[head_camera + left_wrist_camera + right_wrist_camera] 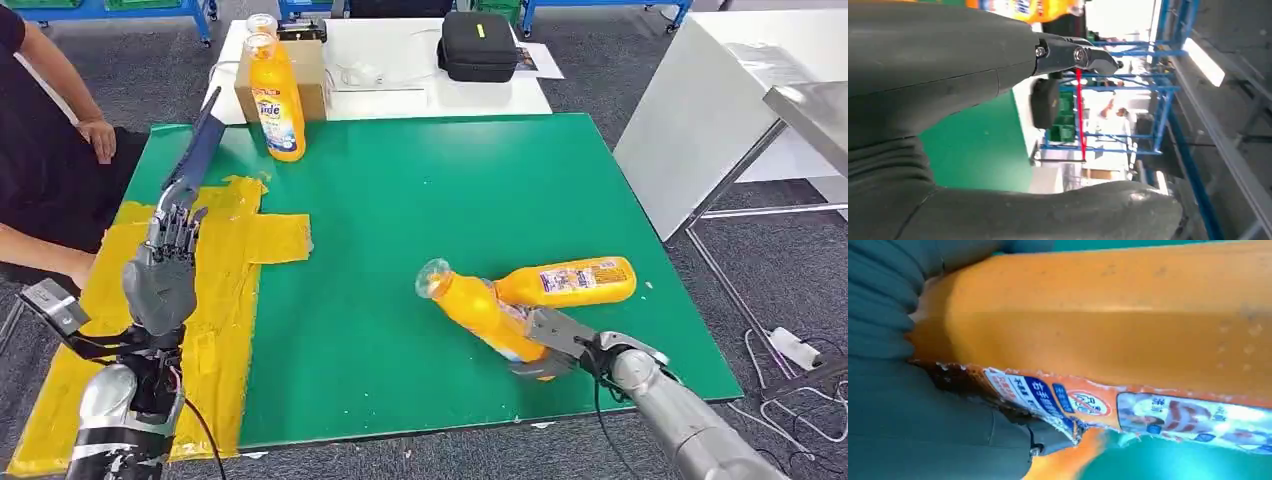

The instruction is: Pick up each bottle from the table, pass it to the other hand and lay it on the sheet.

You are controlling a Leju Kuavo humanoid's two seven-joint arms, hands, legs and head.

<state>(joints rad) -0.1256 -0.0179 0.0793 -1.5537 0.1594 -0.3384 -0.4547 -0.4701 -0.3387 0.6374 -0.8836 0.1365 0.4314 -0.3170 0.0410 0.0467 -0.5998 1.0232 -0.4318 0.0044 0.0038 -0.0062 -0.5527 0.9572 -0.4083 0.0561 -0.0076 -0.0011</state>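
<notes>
The right hand (545, 345) grips an orange bottle (478, 310) near the front edge of the green mat (420, 210), cap tilted up and to the left. The left hand (160, 275) is raised over the yellow sheet (225, 300), fingers extended and holding nothing. A second bottle (570, 281) lies flat just behind the gripped one; a third bottle (276, 100) stands upright at the mat's far left corner.

The head view looks down from high over the green mat (420, 200); the right wrist view sits close above it, while the left looks sideways toward shelves.
</notes>
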